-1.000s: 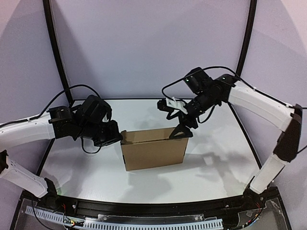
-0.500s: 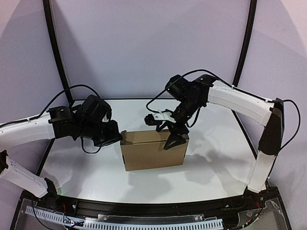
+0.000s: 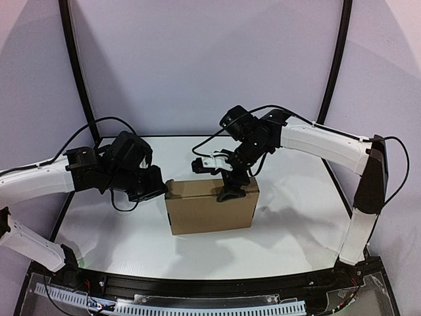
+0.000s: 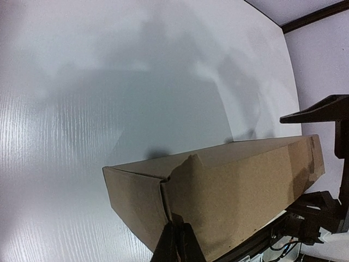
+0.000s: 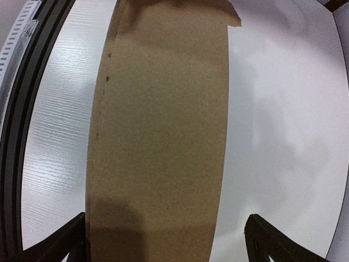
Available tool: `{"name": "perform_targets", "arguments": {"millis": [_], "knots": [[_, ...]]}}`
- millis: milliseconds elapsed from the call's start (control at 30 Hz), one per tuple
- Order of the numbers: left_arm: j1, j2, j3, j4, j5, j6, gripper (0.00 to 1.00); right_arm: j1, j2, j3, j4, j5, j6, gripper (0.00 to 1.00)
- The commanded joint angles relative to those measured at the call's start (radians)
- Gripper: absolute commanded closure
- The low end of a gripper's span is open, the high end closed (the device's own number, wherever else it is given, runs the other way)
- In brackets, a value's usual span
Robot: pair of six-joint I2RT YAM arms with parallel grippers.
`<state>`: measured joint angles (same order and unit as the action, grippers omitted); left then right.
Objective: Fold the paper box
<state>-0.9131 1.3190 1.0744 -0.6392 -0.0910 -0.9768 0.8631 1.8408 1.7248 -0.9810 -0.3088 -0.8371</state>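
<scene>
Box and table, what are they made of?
The box looks like brown cardboard. It is dull and a bit grainy, with sharp fold lines and raw cut edges. The table is white with fine straight grooves and a soft shine, so it is probably plastic or coated board. Its look alone doesn't settle which.

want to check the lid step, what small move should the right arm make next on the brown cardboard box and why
Probably lower the right gripper straight down to press the top panel. Its jaws stand wide open, spanning the top of the brown corrugated cardboard box, while the shut left gripper seems to pinch the box's left end.
</scene>
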Motion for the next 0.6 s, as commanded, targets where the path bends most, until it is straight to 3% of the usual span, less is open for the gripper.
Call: {"name": "perform_targets", "arguments": {"millis": [0,333,467,567], "knots": [[0.0,0.091,-0.134,-0.368,0.007,0.018,0.99,0.001,0.022,-0.01,0.0,0.009,0.004,0.03],[-0.001,0.078,-0.125,-0.359,0.001,0.021,0.99,0.003,0.097,0.021,-0.088,-0.003,0.036,0.11],[-0.001,0.064,-0.118,-0.357,-0.01,0.02,0.99,0.006,0.106,0.033,-0.111,-0.011,0.047,0.22],[-0.001,0.046,-0.097,-0.358,-0.034,0.013,0.99,0.011,0.104,0.046,-0.122,-0.011,0.067,0.4]]}}
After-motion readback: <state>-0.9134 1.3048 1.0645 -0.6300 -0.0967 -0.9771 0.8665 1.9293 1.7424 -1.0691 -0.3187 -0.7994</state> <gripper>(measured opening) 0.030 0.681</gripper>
